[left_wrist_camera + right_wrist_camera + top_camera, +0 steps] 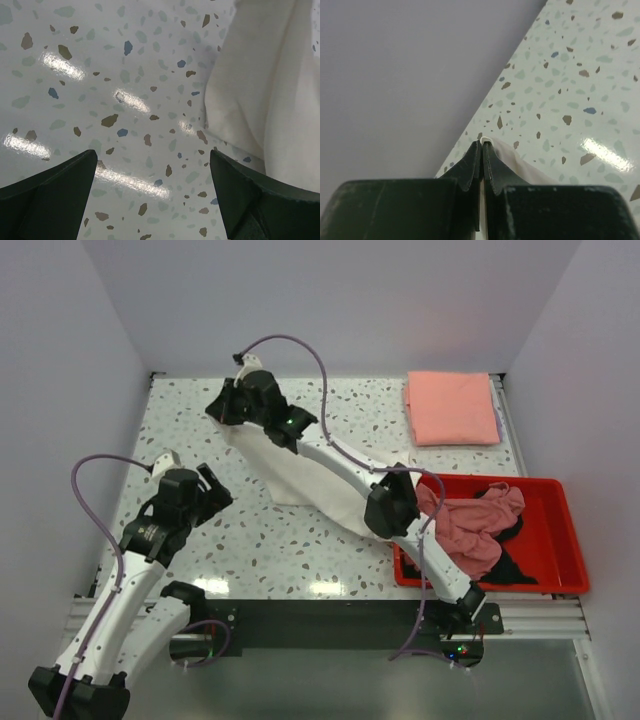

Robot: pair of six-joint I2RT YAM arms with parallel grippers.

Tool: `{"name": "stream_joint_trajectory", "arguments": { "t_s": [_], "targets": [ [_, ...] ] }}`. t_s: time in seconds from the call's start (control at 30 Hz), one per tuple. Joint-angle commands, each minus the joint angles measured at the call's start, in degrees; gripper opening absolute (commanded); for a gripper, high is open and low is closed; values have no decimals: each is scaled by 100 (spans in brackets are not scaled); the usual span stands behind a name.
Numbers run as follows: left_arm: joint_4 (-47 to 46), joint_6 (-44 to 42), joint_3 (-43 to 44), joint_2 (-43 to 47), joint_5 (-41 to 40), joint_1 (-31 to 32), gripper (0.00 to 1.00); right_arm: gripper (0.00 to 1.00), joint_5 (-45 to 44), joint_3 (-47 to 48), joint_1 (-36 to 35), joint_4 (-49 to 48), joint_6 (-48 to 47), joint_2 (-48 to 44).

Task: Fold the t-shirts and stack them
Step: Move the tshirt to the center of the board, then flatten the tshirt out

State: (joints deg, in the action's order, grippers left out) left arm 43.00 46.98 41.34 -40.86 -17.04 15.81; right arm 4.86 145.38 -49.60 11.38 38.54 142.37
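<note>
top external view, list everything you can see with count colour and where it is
white t-shirt: 1, white, stretched across the table's middle, its far-left end pinched by the right claw
salmon-pink t-shirt: 1, salmon pink, folded flat at the far right corner
dusty-pink t-shirt: 1, dusty pink, crumpled in the bin
black t-shirt: at least 1, black, in the bin, partly under the dusty-pink one
bin: 1, red, near right of the table
table: 1, white speckled, under everything
left claw: 1, black, open, over the table beside the white t-shirt
right claw: 1, black, shut on the white t-shirt
</note>
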Motion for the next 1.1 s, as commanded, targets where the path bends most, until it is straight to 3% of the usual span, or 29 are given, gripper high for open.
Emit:
{"name": "stream_joint_trajectory", "arguments": {
  "t_s": [0.0, 0.17, 0.23, 0.27, 0.3, 0.37, 0.4, 0.47, 0.53, 0.8, 0.93, 1.07],
  "targets": [
    [102, 4, 49, -10, 78, -26, 100, 0, -676, 52, -330, -1346, 452, 422],
    [261, 65, 14, 174, 51, -17, 100, 0, -777, 404, -348, -1200, 242, 1101],
    [147, 83, -65, 201, 95, -26, 100, 9, -662, -16, -348, -1155, 119, 969],
    [121, 83, -74, 193, 165, -26, 100, 17, -662, -71, -348, -929, -169, 795],
    [60, 74, -108, 175, 209, -26, 100, 35, -619, -71, -339, -526, -355, 732],
    [-2, 74, -161, 97, 341, -26, 100, 49, -636, -53, -322, -6, -760, 365],
    [-90, 66, -222, 70, 394, -26, 100, 66, -610, -167, -296, 301, -883, 136],
    [-195, 57, -354, -18, 534, -26, 100, 88, -705, -825, -243, 557, -1182, -617],
    [-371, 74, -425, -141, 596, -26, 100, 98, -933, -1747, -225, 664, -1514, -1138],
    [-1047, 215, -461, -773, 456, -26, 100, 99, -2208, -3626, 56, 2376, -1947, -3037],
    [-1443, 268, -285, -1510, 149, -61, 100, 99, -2665, -5078, 240, 2335, -1667, -4344],
    [-1830, 320, 31, -2389, 87, -184, 100, 99, -2464, -6485, 539, 1957, -1324, -5454]
  ]
}}
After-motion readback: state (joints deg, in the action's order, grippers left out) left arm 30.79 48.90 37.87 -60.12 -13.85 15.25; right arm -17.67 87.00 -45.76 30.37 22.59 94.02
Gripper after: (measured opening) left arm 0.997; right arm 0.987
